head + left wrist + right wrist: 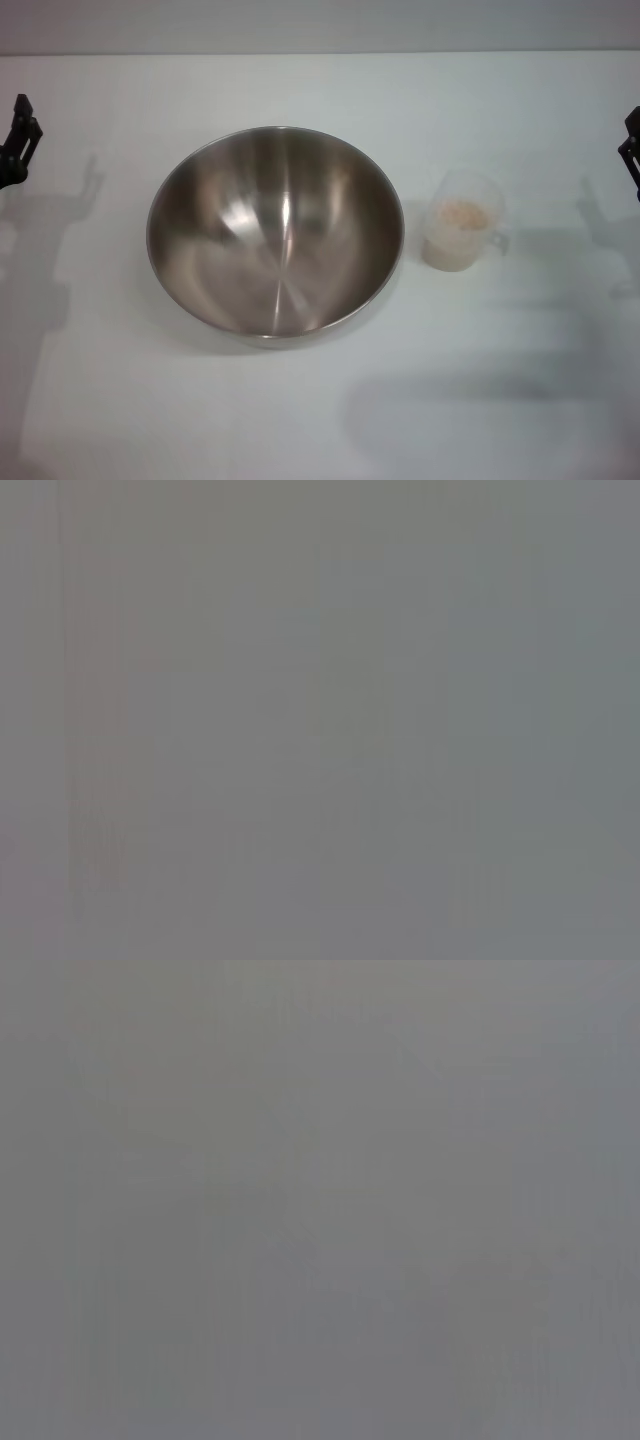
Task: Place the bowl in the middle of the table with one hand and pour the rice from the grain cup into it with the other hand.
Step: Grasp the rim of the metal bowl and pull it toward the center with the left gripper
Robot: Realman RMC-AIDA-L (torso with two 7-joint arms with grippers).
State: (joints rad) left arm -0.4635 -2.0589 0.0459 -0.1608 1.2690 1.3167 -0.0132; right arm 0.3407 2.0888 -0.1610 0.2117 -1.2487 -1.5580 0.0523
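Observation:
A large stainless-steel bowl stands empty on the white table, a little left of the middle in the head view. Right beside it stands the small clear grain cup, upright, handle to the right, with pale rice inside. My left gripper is at the far left edge and my right gripper at the far right edge. Both are well away from the bowl and the cup and hold nothing. Both wrist views show only plain grey.
The table's far edge meets a grey wall at the top of the head view. The arms cast faint shadows on the table at both sides.

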